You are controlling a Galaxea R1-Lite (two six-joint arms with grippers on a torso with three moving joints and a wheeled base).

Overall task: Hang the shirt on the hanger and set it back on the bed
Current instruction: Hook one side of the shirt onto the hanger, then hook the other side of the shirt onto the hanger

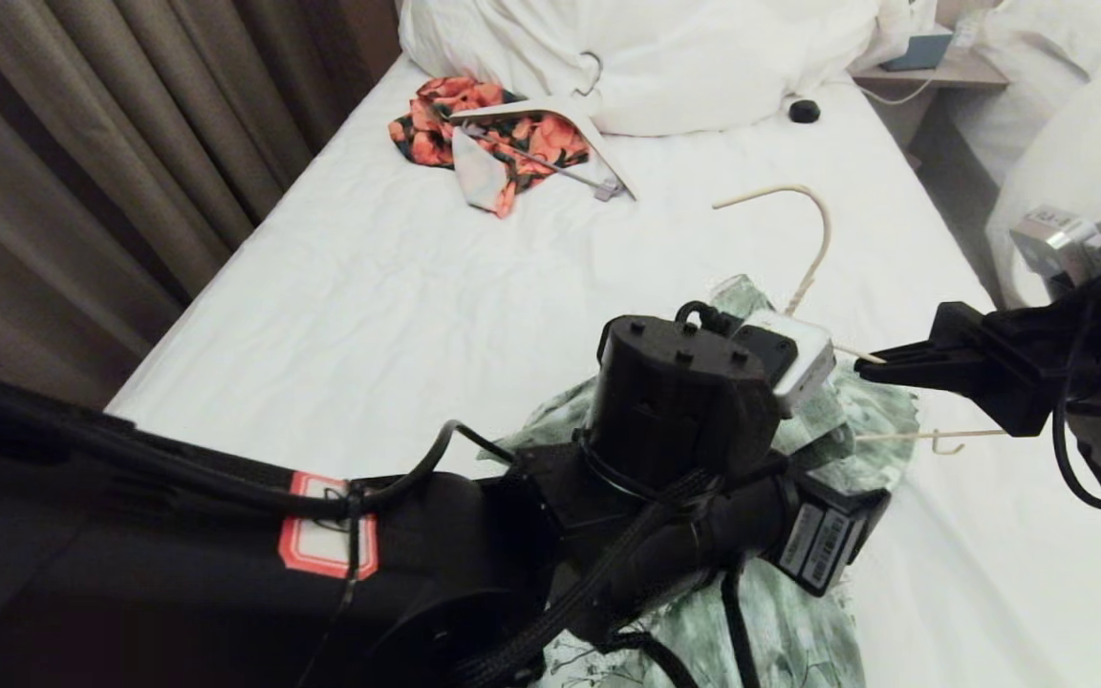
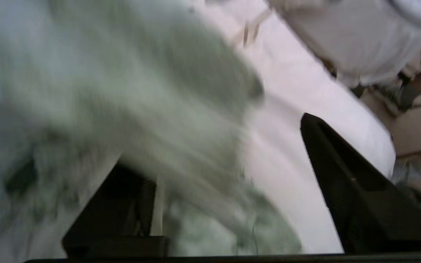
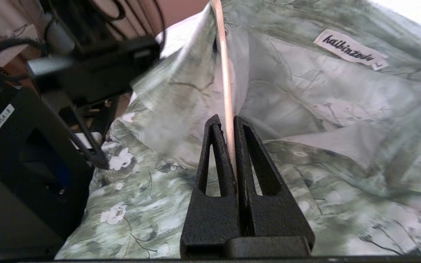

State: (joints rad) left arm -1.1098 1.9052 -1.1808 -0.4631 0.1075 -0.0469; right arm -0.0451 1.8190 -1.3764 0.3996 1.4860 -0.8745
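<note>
Low in the head view, right of centre, the shirt [image 1: 799, 621] lies bunched on the bed [image 1: 369, 287], its green and white cloth partly hidden behind the left arm, which crosses the frame from the lower left. The left gripper [image 2: 228, 204] is over the shirt with its fingers spread apart, one dark finger [image 2: 345, 190] out over bare sheet and the other down by the cloth; green cloth sits between them (that view is smeared, so whether a finger brushes the fabric I cannot tell).

From the right edge of the head view the right gripper [image 1: 880, 368] reaches toward the shirt's collar end. In its own view the fingers are clenched on the hanger [image 3: 227, 91], the thin cream wire running straight out from between the tips and into the shirt's neck opening, just beside a white label [image 3: 349, 49]. In the head view the hanger's hook [image 1: 804, 225] curves up over the sheet above the shirt, and one small notch hook pokes out to the shirt's right.

In the upper left of centre, an orange-red garment [image 1: 484, 129] lies well apart from the shirt with a thick white hanger [image 1: 550, 119] on it, next to the pillows [image 1: 665, 57]. A small black disc [image 1: 804, 111] rests near the pillows.
</note>
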